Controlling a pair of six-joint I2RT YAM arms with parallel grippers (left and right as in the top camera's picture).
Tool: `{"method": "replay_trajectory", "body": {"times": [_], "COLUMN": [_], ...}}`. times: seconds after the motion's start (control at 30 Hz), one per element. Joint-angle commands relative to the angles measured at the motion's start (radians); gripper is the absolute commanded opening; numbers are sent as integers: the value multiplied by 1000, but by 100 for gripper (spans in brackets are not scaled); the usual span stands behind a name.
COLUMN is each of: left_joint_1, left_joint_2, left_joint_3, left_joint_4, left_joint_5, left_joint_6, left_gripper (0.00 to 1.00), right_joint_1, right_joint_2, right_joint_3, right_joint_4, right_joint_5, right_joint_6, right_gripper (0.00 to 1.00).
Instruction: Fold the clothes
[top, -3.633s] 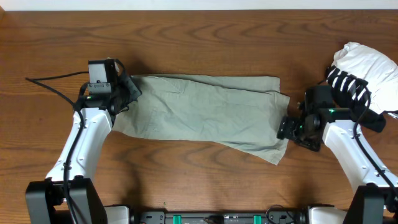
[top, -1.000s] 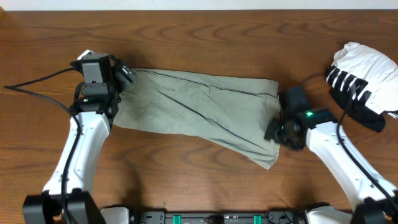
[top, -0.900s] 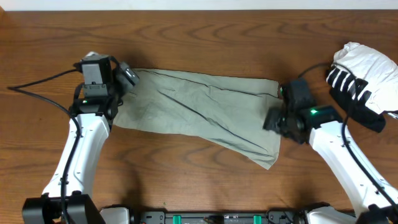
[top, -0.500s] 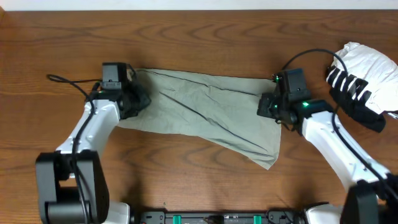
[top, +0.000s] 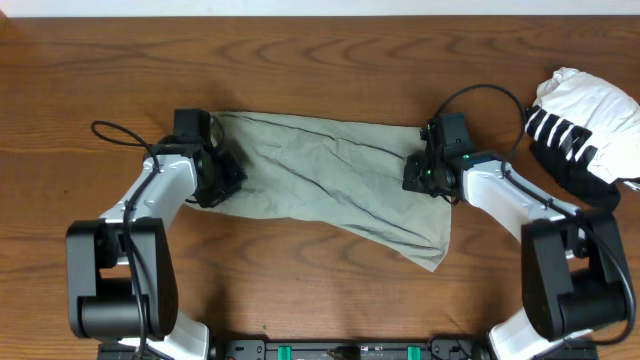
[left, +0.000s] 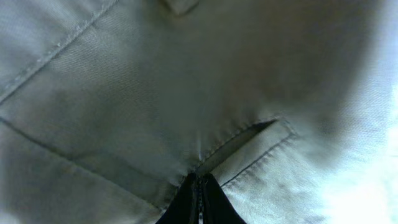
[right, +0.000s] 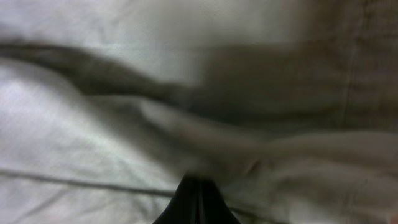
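Overhead, the trousers (top: 330, 190) lie flat and lengthwise across the middle of the wooden table (top: 320, 60), one end toward each arm, with the near right corner sagging toward the table's front edge. The left gripper (top: 225, 175) sits on the cloth just inside its left end, and the right gripper (top: 412, 175) sits on the cloth a little inside its right end. Having one arm at each end suits a long garment: both ends can be lifted together, so the fabric stays stretched and does not bunch.

The left wrist view shows dark fingertips (left: 186, 208) pressed together with khaki fabric gathered at their point, right beside a stitched pocket opening (left: 245, 140). That claw is clenched on the trousers. In the right wrist view the fingertips (right: 186, 208) meet the same way at a raised ridge of cloth, so this claw also pinches the trousers.

A white garment with black stripes (top: 575, 125) is bunched at the table's right edge, well apart from the trousers. It probably awaits its own turn.

With both pinches in place, the fold itself looks not yet begun.
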Motion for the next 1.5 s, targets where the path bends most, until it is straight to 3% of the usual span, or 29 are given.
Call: {"method": "replay_trajectory", "body": {"times": [0.0,0.73,0.83,1.07,1.17,1.27,1.37,1.47], "left_joint_1": [-1,1,2,2,2,-7,-37,-94], "left_joint_2": [24,18,6,-145,-257,-360,-407,-401], "left_joint_3": [7,7,7,10,10,10,10,10], "left_joint_4": [-36,-312,-311,-298,-305,-328,-341,-334], "left_joint_5": [-9,-118,-122,-236,-253,-230,-119,-18], "left_joint_6": [-17,-193,-193,-193,-193,-188,-162,-154], "left_gripper": [6,6,6,6,6,6,6,6], "right_joint_1": [-44,-269,-294,-298,-278,-231,-138,-16], "right_joint_2": [32,88,88,48,3,-48,-68,-61], "right_joint_3": [5,38,90,382,485,517,500,455], "right_joint_4": [25,54,-13,-343,-473,-564,-627,-604], "right_joint_5": [21,183,191,187,94,-146,-305,-322], "right_joint_6": [-20,-101,-102,-100,-103,-169,-194,-202], "right_gripper": [1,1,1,1,1,1,1,1]}}
